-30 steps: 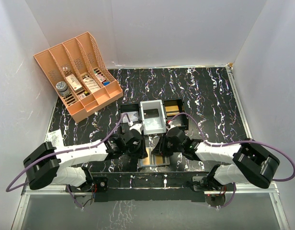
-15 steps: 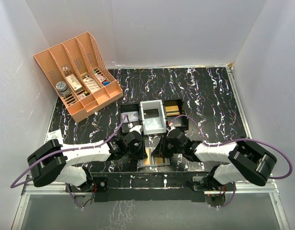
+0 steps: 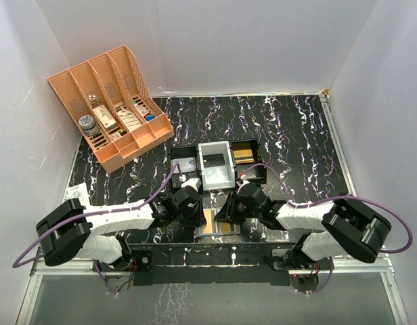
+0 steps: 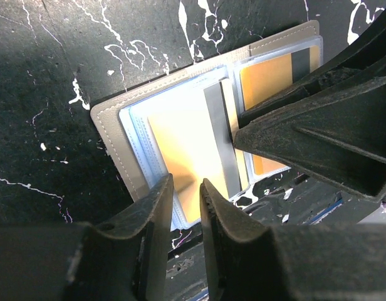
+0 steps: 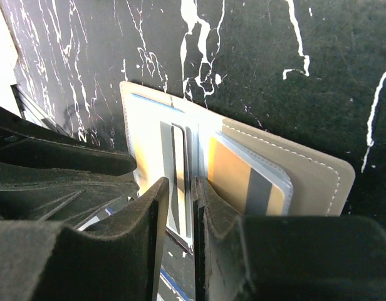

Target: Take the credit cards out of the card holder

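Open card holder (image 4: 109, 128), left fingers (image 4: 150, 219) over its edge, right fingers (image 5: 149, 216) at fold

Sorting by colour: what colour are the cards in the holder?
Gold-orange credit cards, dark stripes; left wrist view.

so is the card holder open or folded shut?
Open. The holder lies spread flat on the table, both panels face up, with gold cards showing in sleeves either side of the fold.
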Robot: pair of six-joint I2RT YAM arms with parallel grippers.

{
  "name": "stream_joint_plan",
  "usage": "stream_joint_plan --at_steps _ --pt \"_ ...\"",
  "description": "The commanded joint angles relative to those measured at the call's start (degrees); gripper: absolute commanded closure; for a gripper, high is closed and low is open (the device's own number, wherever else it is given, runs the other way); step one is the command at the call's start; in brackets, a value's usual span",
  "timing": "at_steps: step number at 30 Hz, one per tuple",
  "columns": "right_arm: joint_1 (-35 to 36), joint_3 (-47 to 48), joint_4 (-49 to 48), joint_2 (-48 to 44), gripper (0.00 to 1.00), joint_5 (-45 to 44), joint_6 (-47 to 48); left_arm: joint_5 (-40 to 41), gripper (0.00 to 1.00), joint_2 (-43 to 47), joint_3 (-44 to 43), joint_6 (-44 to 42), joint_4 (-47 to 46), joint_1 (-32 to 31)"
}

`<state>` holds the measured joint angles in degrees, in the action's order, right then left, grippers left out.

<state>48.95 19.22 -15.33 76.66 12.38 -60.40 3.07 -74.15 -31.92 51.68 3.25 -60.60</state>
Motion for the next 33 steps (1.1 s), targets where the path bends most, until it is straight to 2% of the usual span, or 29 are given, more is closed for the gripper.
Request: stream_joint_plan --at_steps 1,10,13,20,33 --pt "-0.3 -1.15 -3.01 0.66 0.8 1.03 -0.13 -0.84 0.79 -1.09 0.41 -0.73 -1.22 -0.26" --pt "-0.35 -2.75 -8.86 2.3 0.81 3.68 -1.32 -2.58 0.86 -3.5 1.01 -0.83 -2.16 -0.31" --pt "-0.43 -2.68 -8.8 2.91 0.86 3.84 -1.03 -1.97 0.86 -3.31 1.49 -0.24 -1.57 -0.31" --pt "-1.44 -2.63 -5.06 -0.39 0.99 2.75 1.27 0.6 0.87 -2.96 1.3 0.34 2.71 -0.3" --pt "-7.65 -2.82 3.66 -5.55 1.0 7.39 6.9 2.53 0.88 -4.01 0.33 0.53 5.66 -0.28"
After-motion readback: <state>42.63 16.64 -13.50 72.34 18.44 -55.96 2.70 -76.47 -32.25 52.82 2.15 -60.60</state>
